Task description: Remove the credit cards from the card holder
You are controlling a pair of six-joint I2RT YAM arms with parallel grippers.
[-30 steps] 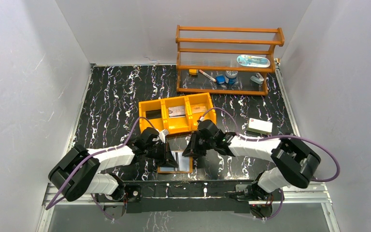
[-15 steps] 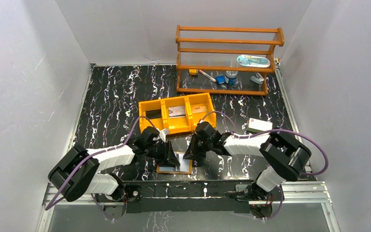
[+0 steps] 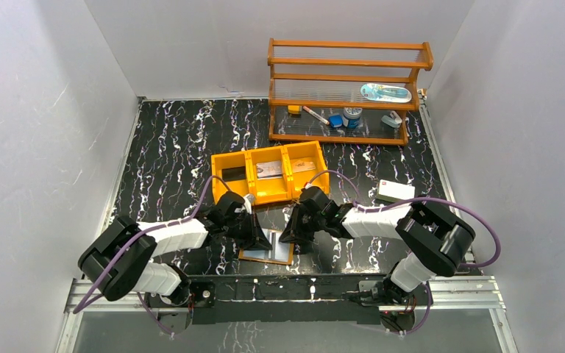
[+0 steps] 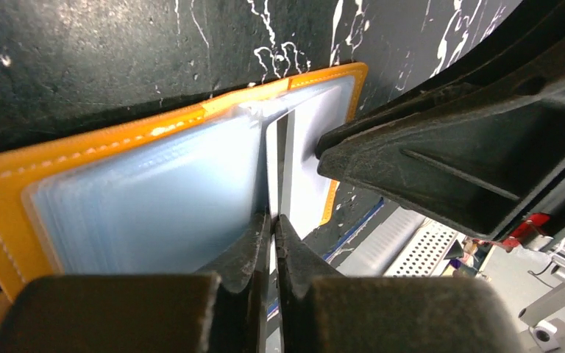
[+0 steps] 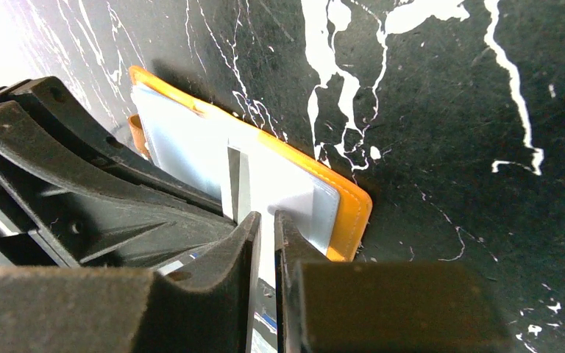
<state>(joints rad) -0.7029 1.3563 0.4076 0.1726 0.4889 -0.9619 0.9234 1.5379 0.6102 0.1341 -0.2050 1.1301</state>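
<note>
The left gripper (image 4: 273, 218) has its jaws pressed together. A thin pale edge stands up from the holder (image 4: 118, 137) and runs between them. Whether this edge is a card or only one of the plastic sleeves (image 4: 154, 198), I cannot tell. The right gripper (image 5: 266, 218) is nearly closed too, with only a narrow slit, and it seems to nip a pale leaf at the right side of the holder. I think this is to keep the holder from sliding while the left one pulls, because the holder lies loose.

The holder lies open on the table (image 3: 169, 147), sleeves up, between the two arms and just in front of the tray (image 3: 268, 195). I suppose both arms reach this place easily.

From above, the two grippers cover only part of the holder. The sleeves are cloudy and they shine, so it is not visible how many cards are inside. The middle compartment of the tray holds a flat grey piece (image 3: 270, 170), which is too small to name with certainty.
</note>
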